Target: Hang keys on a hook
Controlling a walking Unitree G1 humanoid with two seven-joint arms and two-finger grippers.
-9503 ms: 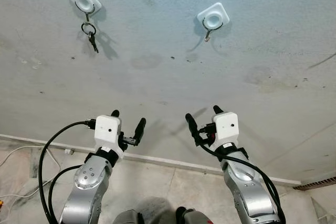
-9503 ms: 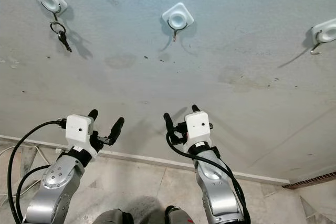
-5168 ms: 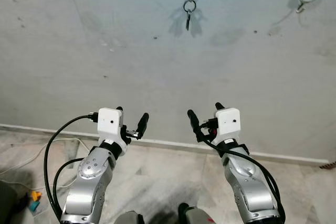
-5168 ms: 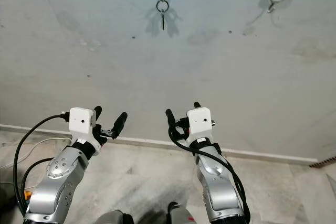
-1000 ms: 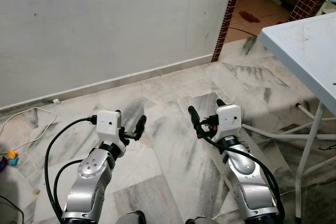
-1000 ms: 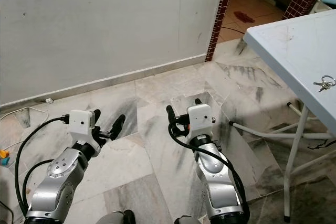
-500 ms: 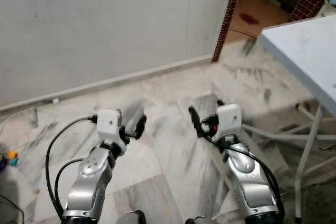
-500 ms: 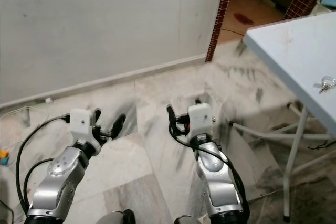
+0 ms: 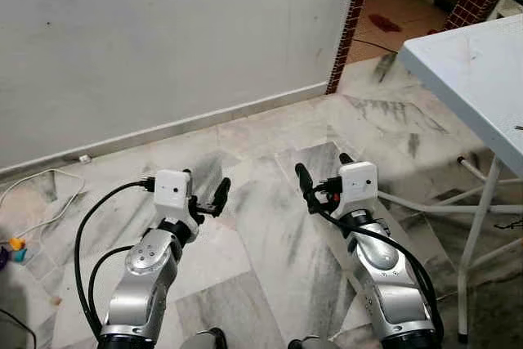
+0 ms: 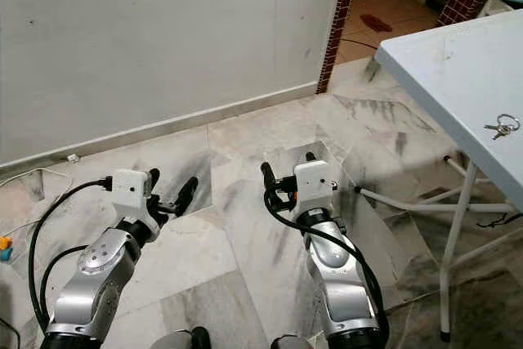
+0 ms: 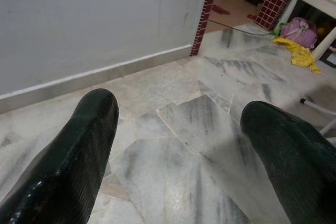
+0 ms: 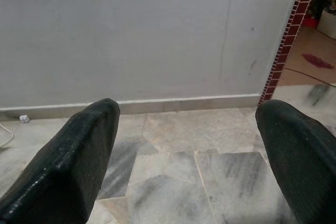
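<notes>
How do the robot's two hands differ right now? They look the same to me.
Barely. The left hand sits nearer the wall; the right hand sits nearer the table where the keys lie. The left hand's cable loops wide to the side; the right hand's hugs its arm. Both are open, empty and raised over the floor.

**Greys, whites and a streak of red brick**

Pale grey-white wall, faintly smudged. White skirting strip along its foot. Marble floor in light grey with darker grey veins. Red-brown brick-patterned pillar with pale mortar lines. Light blue-white table on white legs; silver keys on top. 2 silver arms ending in white wrist blocks and glossy black fingers. Black cables. Yellow cloth beside a purple bundle.
</notes>
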